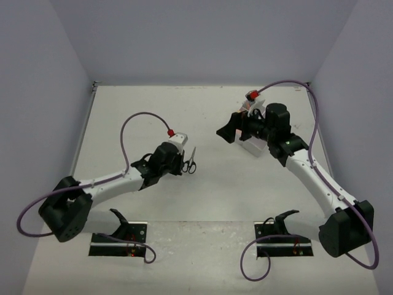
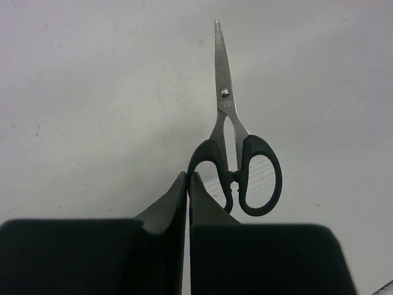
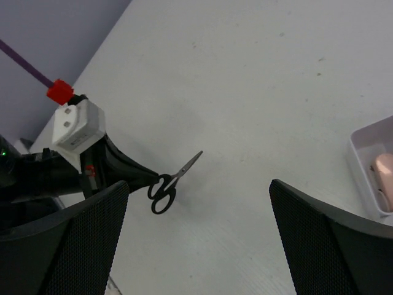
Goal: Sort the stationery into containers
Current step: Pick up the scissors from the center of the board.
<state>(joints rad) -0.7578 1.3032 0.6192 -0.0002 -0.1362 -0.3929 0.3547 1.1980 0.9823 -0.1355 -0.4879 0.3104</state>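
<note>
The left gripper (image 2: 187, 179) has its jaws pressed shut, two smooth black wedge-shaped fingers (image 2: 166, 209) meeting along a thin seam with a scissor handle caught at the tips. The scissors (image 2: 224, 98) are held in the air above the table, just ahead and to the right of those tips: slim, bare-metal blades closed to a point and aimed away from the jaws, a small round screw at the pivot, and two glossy black oval handle loops. The left loop is pinched between the fingertips. The table (image 2: 92, 92) is matte white with faint streaks. The right gripper (image 3: 198, 183) has its jaws wide apart, its broad black pads (image 3: 80, 239) covered in a fine mesh texture. Outside its right finger sits the box (image 3: 362, 147), white plastic with thin walls and rounded corners, and a pale pink eraser (image 3: 385, 172) in the one compartment that shows.
</note>
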